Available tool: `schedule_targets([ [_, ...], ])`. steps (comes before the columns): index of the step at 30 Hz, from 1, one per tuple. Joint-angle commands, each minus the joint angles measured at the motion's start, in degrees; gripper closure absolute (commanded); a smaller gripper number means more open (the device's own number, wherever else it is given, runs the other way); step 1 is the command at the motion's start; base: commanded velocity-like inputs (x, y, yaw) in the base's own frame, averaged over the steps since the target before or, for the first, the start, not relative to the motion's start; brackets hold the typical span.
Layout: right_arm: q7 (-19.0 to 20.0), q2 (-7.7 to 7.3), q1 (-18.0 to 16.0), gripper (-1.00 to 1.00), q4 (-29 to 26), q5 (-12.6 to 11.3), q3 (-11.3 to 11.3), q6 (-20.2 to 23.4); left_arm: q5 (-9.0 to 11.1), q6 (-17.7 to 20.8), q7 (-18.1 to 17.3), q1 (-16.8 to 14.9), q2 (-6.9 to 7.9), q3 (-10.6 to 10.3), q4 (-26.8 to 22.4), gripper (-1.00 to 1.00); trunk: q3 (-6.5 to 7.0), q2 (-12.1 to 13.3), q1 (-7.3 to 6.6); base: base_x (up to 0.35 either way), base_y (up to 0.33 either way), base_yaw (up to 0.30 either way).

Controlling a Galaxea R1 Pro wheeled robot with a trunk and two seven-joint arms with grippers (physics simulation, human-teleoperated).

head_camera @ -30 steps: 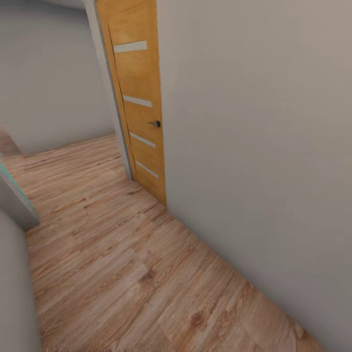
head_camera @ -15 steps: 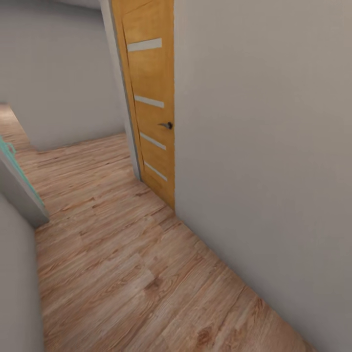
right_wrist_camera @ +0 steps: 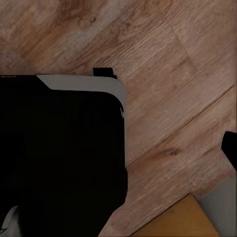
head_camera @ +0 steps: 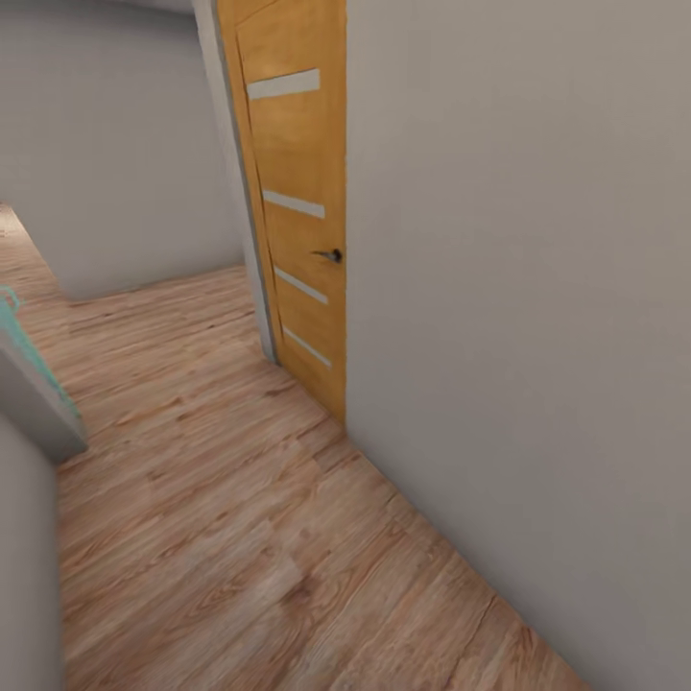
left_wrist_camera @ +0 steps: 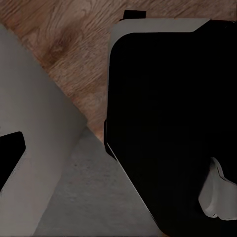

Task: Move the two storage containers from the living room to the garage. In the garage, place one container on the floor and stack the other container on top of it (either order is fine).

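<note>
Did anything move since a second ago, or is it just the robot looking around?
Just the robot's camera moved: the whole head view shifted, so the wooden door and its handle now sit further right in the picture, and a little less of the grey wall fills that side. The door itself, the wall and the plank floor stayed put. Nothing was grabbed or let go.

A corridor of light wood plank floor (head_camera: 211,499) running beside a plain grey wall (head_camera: 518,288).

An orange-brown wooden door (head_camera: 297,144) with pale horizontal strips and a small dark handle (head_camera: 331,255) stands at the far end of that wall. A teal-edged grey panel (head_camera: 29,384) juts in at the left. The wrist views look down on the same planks (right_wrist_camera: 168,98) next to a black, grey-rimmed robot body (left_wrist_camera: 168,123).
</note>
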Motion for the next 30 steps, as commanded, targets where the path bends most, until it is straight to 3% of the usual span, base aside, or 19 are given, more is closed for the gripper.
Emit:
schedule_targets([
  [1,-0.05,0.06,-0.04,-1.00,0.16,-0.46,0.46,-0.24,0.50,0.25,0.23,-0.03,-0.01,-0.49,-0.05,-1.00,-0.08,-0.07,0.05,0.322,0.000,0.184],
  [30,-0.10,0.06,-0.09,-1.00,0.16,-0.46,0.46,-0.24,0.51,0.25,0.26,-0.03,-0.01,-0.49,-0.05,-1.00,-0.08,-0.07,0.05,0.322,0.000,0.267],
])
